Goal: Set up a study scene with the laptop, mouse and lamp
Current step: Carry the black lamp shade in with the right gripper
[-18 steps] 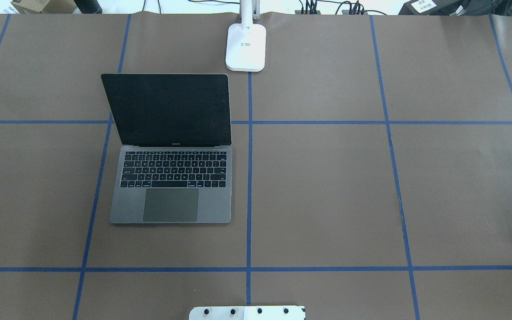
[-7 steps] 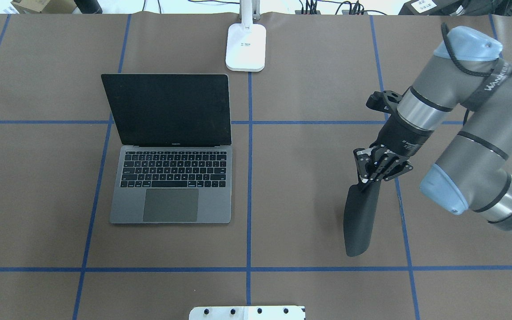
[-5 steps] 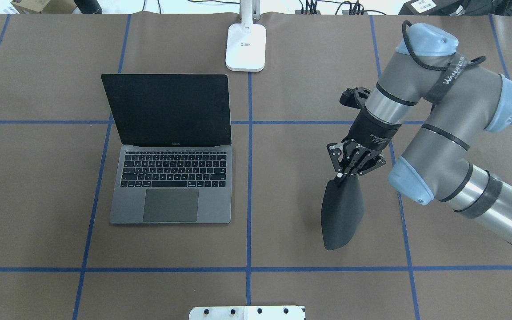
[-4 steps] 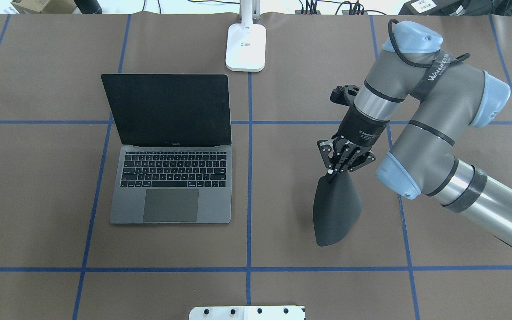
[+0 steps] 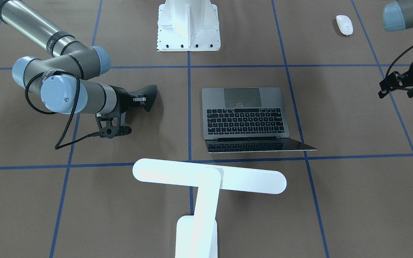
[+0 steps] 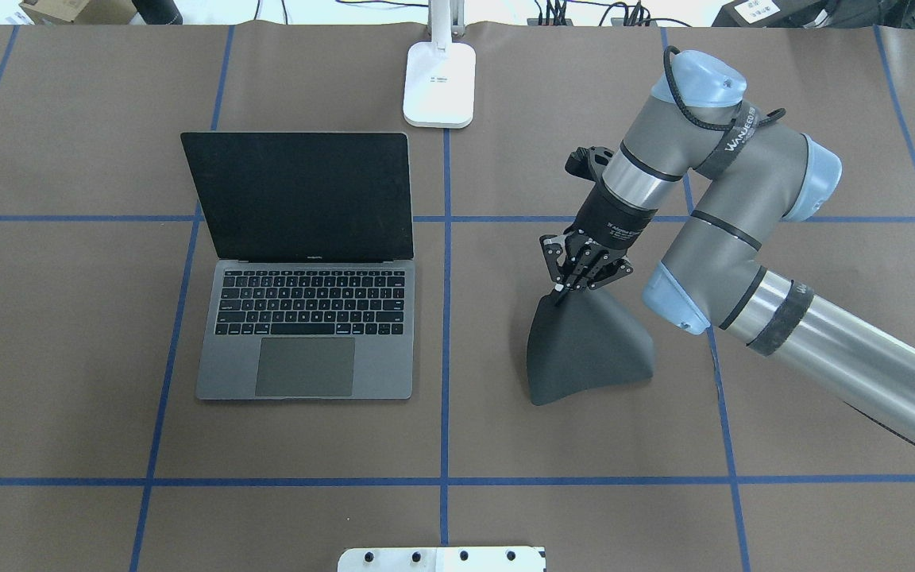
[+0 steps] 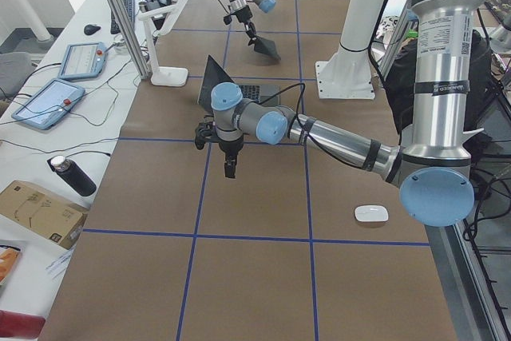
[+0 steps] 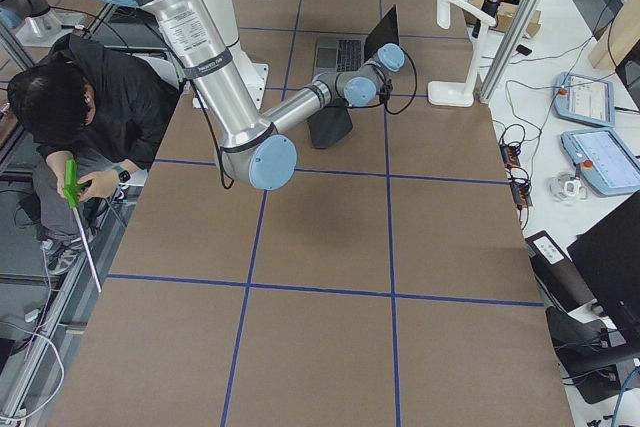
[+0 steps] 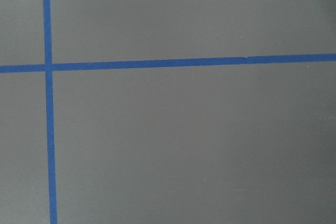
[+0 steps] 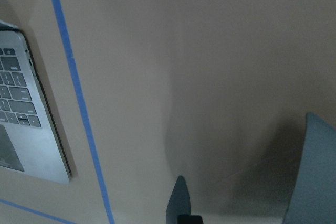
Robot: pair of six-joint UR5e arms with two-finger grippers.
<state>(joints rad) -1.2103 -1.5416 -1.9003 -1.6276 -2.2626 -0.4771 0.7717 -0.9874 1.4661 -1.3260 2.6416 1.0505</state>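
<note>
Currently gripped: mouse pad (image 6: 588, 353) corner, pinched by right gripper (image 6: 561, 297).
Left gripper (image 7: 229, 170): wide open, empty.
Risk: creased, skewed mouse pad if released while draped.

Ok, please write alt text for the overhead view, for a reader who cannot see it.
The right gripper holds a limp black pad by one edge over a brown table, right of an open grey laptop. A white lamp stands at the far edge.
</note>
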